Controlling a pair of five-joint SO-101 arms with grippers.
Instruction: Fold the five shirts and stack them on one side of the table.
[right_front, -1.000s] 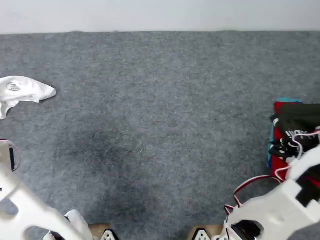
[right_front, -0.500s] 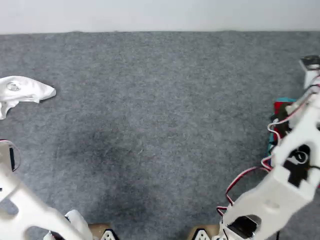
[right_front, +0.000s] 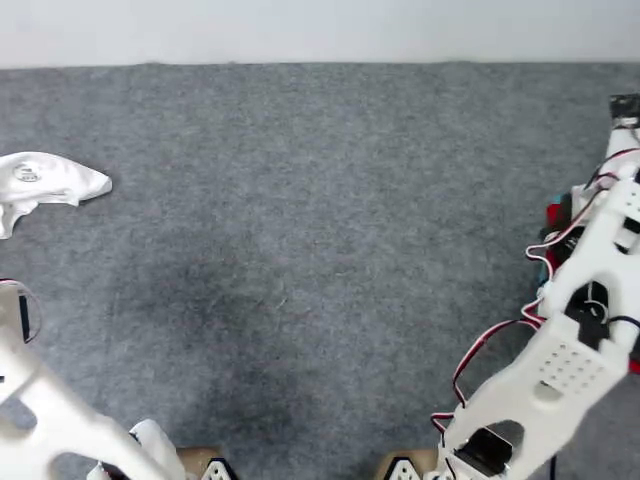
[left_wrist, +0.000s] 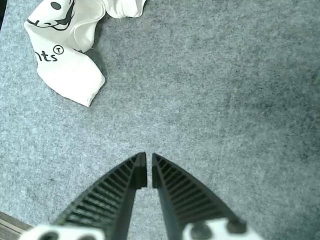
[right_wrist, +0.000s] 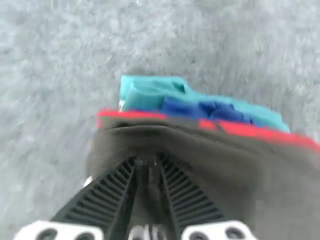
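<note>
Nearest in the left wrist view, the left gripper (left_wrist: 148, 159) is seen with its jaws drawn together on nothing, poised over the bare grey tabletop (left_wrist: 240, 90). Beyond it the white shirt (left_wrist: 65, 65) lies crumpled and unfolded, well apart from the jaws, at the left edge of the tabletop in the high view. In the right wrist view, the right gripper (right_wrist: 146, 162) is closed just above the black shirt (right_wrist: 225, 165), and it cannot be told whether any cloth is pinched. That shirt tops a stack at the right edge, with the red shirt (right_wrist: 250, 131), the blue shirt (right_wrist: 200, 107) and the teal shirt (right_wrist: 150, 90) showing behind it in turn. Four garments are judged folded, with the white one left. It is expected to be light, limp and without stiffness, so it should sag and bunch wherever it is lifted, and the felt-like surface may drag on it. A hold is best taken on a raised fold or a free hem, the jaws being opened first and pressed down around a thin pinch of fabric.
</note>
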